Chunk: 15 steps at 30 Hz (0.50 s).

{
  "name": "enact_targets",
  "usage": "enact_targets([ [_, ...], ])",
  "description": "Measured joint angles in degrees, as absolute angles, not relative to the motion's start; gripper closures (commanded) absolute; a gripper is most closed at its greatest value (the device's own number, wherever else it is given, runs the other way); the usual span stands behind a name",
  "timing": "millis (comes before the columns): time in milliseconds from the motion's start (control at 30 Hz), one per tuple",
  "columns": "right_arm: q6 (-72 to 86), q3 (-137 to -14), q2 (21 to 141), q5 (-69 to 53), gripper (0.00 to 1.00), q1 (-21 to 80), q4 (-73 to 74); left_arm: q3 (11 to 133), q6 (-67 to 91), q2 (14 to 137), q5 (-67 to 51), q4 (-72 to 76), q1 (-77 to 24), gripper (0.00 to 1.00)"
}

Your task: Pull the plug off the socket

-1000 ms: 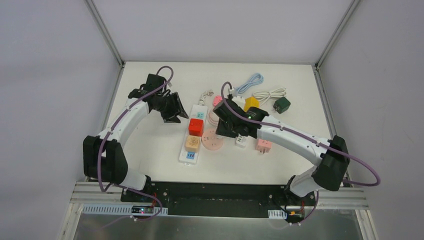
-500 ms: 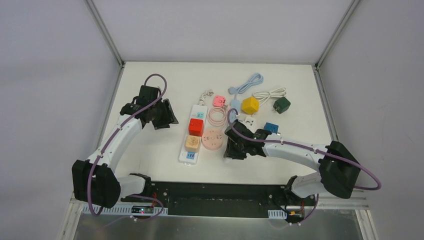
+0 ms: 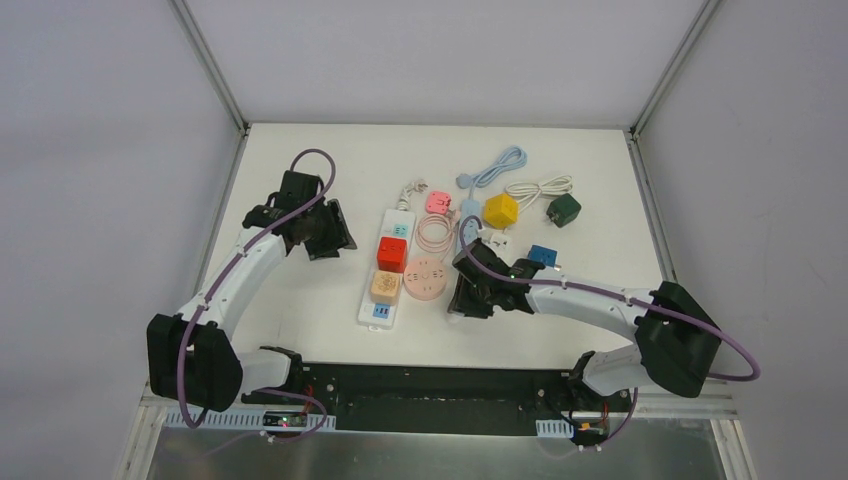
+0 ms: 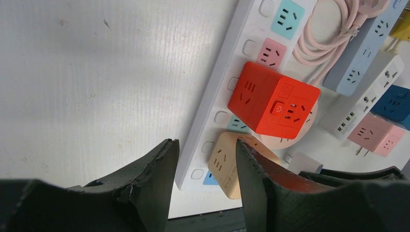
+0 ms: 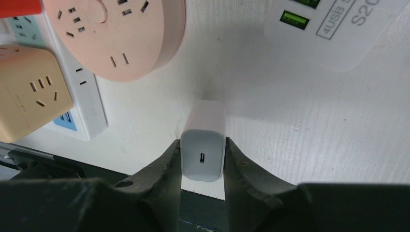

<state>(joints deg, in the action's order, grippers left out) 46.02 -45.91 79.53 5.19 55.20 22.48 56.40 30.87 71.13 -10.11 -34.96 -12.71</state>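
The right gripper (image 5: 202, 144) is closed on the small white charger plug (image 5: 202, 164). The plug is already free of any socket and low by the near edge of the white table (image 5: 314, 121), beside the round pink socket (image 5: 125, 34). The left gripper (image 4: 205, 145) is half open and empty. I think the smooth plug may slip or fall over when released.

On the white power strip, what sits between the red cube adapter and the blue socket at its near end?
A beige cube adapter, shown in the top view.
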Motion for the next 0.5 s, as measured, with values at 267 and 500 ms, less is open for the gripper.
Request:
enact_targets([
  [267,47.2,-47.2,83.2,9.0,0.26,54.8,25.1,56.4,30.5,72.1,-10.9,-35.0,-12.7,0.5],
  [500,48.0,-49.5,83.5,13.7,0.19,54.6,31.2,56.4,30.4,72.4,-11.1,-35.5,-12.7,0.49],
])
